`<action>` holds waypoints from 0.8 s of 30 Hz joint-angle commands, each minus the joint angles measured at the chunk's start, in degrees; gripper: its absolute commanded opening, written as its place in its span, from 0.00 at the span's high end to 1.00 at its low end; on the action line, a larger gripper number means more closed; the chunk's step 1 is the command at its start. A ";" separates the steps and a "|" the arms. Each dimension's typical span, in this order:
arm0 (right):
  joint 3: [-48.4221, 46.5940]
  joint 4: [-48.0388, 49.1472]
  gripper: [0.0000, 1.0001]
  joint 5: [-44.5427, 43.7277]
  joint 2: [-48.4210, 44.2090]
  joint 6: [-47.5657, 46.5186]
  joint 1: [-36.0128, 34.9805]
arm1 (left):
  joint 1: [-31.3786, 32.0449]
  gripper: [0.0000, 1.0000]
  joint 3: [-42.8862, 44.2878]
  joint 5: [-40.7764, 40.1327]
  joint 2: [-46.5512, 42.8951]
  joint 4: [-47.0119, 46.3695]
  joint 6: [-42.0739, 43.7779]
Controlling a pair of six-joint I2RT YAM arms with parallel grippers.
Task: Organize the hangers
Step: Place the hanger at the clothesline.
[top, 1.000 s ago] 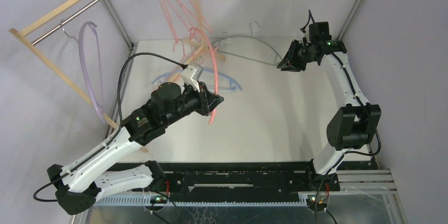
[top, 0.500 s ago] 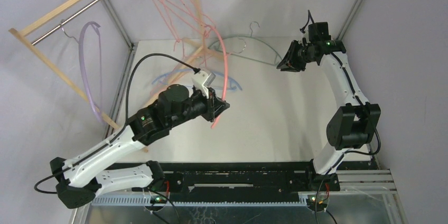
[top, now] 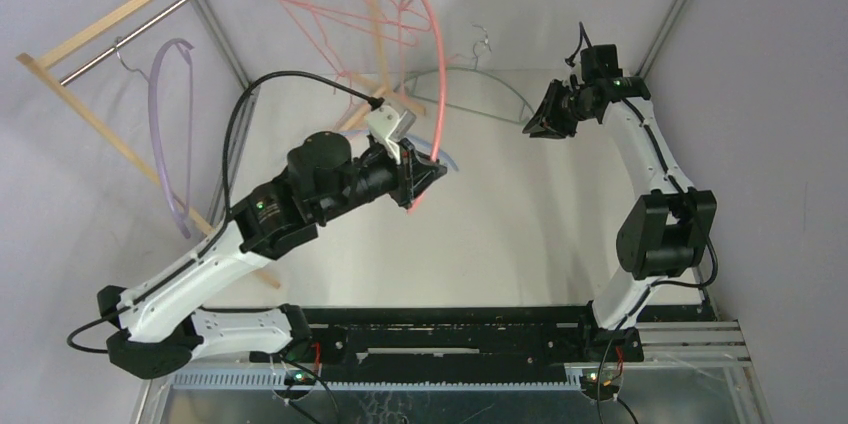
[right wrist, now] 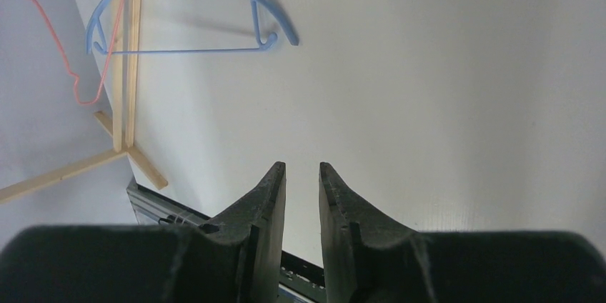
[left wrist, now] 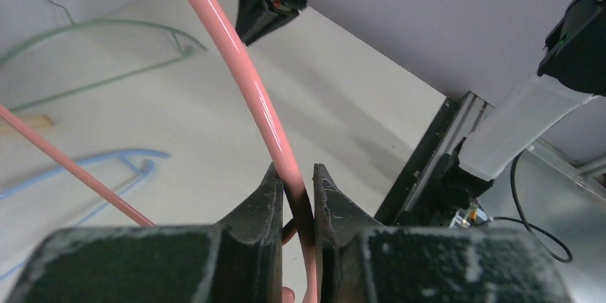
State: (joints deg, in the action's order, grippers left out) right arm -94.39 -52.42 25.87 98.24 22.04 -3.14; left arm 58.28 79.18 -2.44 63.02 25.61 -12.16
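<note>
My left gripper [top: 425, 179] [left wrist: 293, 171] is shut on a thick pink hanger [top: 438, 74] [left wrist: 243, 67] and holds it in the air, its arc reaching up toward the rack. Thin pink wire hangers [top: 330, 4] hang at the top. A lilac hanger [top: 160, 104] hangs on the metal rod [top: 160, 19]. A green hanger [top: 480, 79] [left wrist: 107, 26] and a blue hanger [left wrist: 128, 156] [right wrist: 186, 51] lie on the table. My right gripper [top: 530, 127] [right wrist: 302, 167] hovers at the back right, jaws slightly apart and empty.
The light wooden rack frame [top: 100, 124] stands at the left and back; its foot [right wrist: 121, 67] rests on the table beside the blue hanger. A thin pink wire hanger [right wrist: 57, 38] dangles by that foot. Metal corner posts stand at the back.
My left gripper has risen and moved to the right with the pink hanger, whose top now sits higher by the wire hangers. The right arm has hardly moved.
</note>
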 commanded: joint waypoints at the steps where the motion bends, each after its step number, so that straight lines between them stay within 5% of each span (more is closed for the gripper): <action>1: -1.73 1.93 0.69 0.65 0.72 -0.25 -0.07 | 0.11 1.00 2.27 -6.50 -3.19 -1.75 3.60; 14: -5.10 1.23 0.70 2.36 5.34 -0.07 -0.90 | -0.99 1.00 -15.28 -31.80 -17.47 -9.16 -6.65; 24: -7.16 0.76 0.71 3.23 7.53 0.14 -1.70 | -23.20 1.00 -21.06 -15.34 -19.01 -17.52 -10.70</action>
State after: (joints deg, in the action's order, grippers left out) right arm -98.67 -52.53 27.83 105.51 22.06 -4.40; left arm 42.33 58.78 -25.32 44.34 17.34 -22.04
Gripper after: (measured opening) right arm 0.291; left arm 0.170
